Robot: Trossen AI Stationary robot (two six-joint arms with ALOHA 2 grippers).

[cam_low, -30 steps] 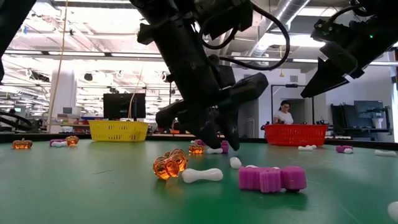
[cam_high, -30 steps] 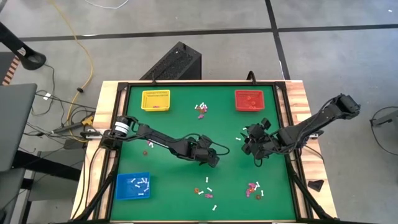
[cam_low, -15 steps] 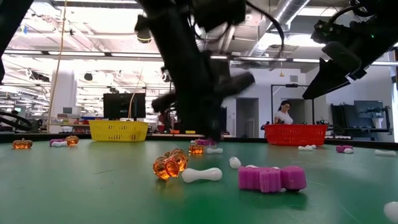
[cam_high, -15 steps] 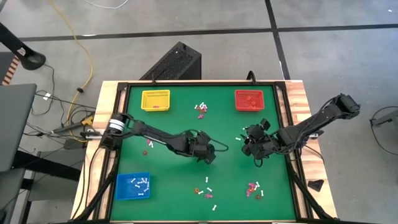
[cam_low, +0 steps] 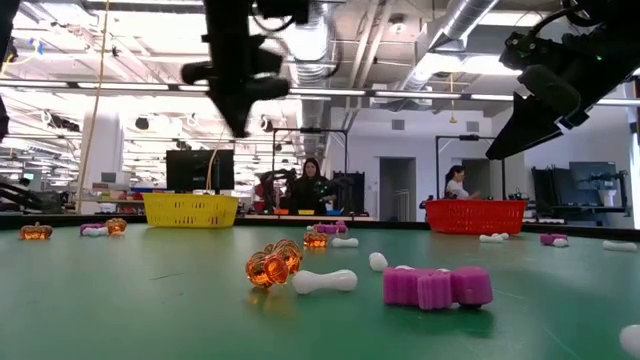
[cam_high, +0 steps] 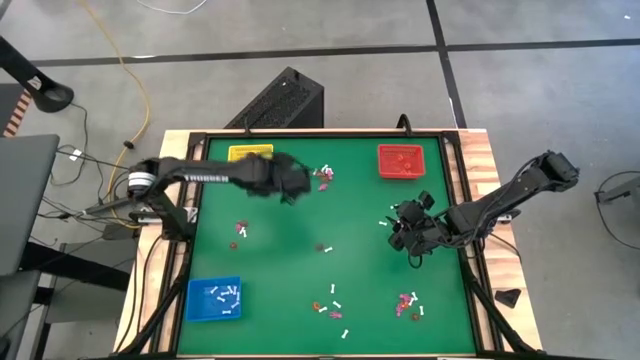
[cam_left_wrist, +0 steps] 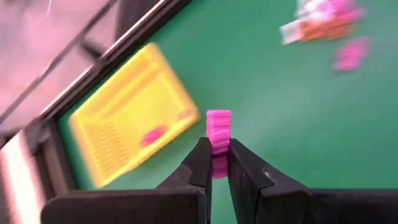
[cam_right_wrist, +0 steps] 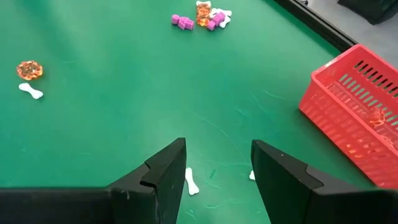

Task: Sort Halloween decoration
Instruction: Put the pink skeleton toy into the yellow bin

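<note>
with its fingers clamped on a pink trinket (cam_left_wrist: 218, 124), the left gripper (cam_high: 292, 187) should carry fully over the yellow tray (cam_high: 250, 160) before releasing, while the right gripper (cam_right_wrist: 214, 163) waits open near the red tray (cam_high: 401, 161).

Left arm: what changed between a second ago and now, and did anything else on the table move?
The left gripper closed on a pink trinket at mid-table, lifted it, and swung away toward the far-left corner, where it now hangs beside the yellow tray. The right gripper stayed open, hovering near the table's right side in front of the red tray. The trays and the other scattered trinkets lie as before.
</note>
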